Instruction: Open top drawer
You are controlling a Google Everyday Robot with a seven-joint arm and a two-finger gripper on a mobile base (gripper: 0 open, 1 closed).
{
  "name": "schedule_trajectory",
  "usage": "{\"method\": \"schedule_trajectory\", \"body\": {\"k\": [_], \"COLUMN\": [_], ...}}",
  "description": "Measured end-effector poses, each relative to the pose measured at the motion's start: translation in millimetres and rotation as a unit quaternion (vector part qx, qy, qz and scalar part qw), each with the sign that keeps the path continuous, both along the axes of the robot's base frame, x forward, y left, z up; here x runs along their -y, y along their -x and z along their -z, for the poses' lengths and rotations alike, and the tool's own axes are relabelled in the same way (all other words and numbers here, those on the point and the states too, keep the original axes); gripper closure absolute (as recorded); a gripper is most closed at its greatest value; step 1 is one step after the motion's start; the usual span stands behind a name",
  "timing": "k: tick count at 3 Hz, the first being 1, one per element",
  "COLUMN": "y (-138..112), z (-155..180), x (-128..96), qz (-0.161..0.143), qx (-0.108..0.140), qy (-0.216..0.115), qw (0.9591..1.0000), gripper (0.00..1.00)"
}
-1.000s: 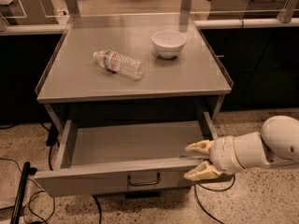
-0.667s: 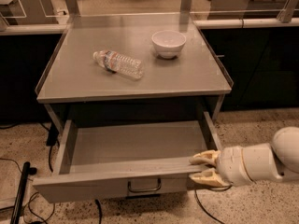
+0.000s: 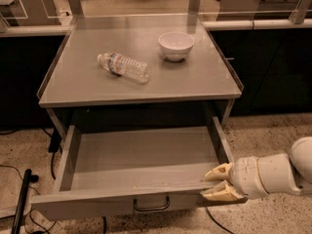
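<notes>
Your gripper (image 3: pixel 218 182) sits at the top drawer's (image 3: pixel 92 206) right front corner, fingers spread astride it; the drawer's front runs leftward from there.

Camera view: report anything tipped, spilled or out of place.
The water bottle lies on its side on the tabletop, left of the bowl; no spill shows. The top drawer is pulled out, the gripper at its front right corner.
</notes>
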State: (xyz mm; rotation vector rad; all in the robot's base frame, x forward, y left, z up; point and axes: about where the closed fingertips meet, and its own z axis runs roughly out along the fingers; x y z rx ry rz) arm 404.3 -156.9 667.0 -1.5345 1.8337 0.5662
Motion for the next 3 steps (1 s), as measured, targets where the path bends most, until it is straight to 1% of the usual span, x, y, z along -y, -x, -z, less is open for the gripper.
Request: {"method": "schedule_trajectory", "body": {"k": [1,3], "y": [0.0,0.0], "z": [0.0,0.0], "x": [0.0,-0.1], "qz": [0.0,0.0], "qx": [0.0,0.0], "qy": [0.0,0.0], "qw": [1.0,1.0], "gripper": [0.83,0.36]}}
